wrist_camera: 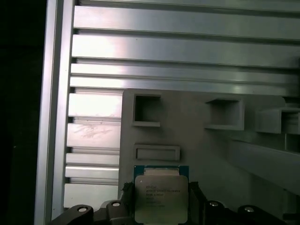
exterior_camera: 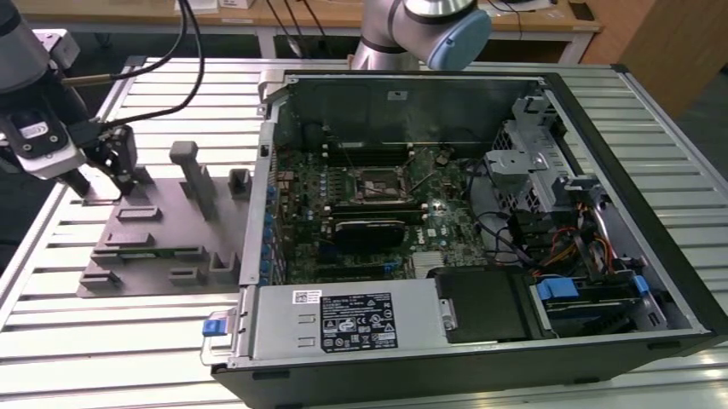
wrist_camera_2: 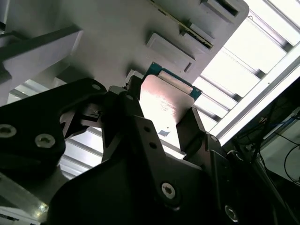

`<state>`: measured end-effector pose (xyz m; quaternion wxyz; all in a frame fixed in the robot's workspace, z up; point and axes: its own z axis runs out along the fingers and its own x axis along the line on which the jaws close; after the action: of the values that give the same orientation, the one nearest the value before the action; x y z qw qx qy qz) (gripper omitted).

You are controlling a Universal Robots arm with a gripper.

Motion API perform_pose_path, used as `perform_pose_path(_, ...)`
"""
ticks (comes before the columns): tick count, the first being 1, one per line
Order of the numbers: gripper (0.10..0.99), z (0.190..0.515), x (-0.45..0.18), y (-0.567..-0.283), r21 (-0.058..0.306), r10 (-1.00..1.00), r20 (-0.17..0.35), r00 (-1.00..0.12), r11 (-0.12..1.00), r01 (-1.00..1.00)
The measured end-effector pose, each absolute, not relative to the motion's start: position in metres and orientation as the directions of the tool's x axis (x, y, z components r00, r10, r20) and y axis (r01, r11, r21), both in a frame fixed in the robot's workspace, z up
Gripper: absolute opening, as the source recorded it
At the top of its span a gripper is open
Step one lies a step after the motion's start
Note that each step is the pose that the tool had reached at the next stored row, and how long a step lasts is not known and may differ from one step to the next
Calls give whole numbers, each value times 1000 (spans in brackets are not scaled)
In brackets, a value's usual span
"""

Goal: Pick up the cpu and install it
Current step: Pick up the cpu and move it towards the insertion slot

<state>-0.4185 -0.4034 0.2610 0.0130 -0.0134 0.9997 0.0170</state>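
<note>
The cpu (wrist_camera: 161, 199) is a small square chip with a silvery top and a green rim, and it lies between my black fingers (wrist_camera: 126, 191) in both wrist views. My gripper (wrist_camera: 161, 191) is shut on the cpu (wrist_camera_2: 165, 101), one finger against each side edge. In the exterior view my gripper (exterior_camera: 105, 181) is low over the far corner of the grey tray (exterior_camera: 159, 247), at the exterior view's left. The chip is lifted off the tray. The black-framed socket (exterior_camera: 372, 183) sits on the motherboard inside the open computer case (exterior_camera: 637, 204).
The grey tray (wrist_camera: 211, 154) has raised posts (exterior_camera: 191, 175) and several pockets beside my gripper. The case wall (exterior_camera: 268, 170) stands between the tray and the motherboard. A drive cage and cables (exterior_camera: 546, 196) fill the case's right side. The slatted aluminium table (exterior_camera: 114, 341) lies underneath.
</note>
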Motion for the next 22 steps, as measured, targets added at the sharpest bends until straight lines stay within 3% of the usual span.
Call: perform_pose_path(22,545,323,-418,-403,34,-27,-30,-999,999,-27)
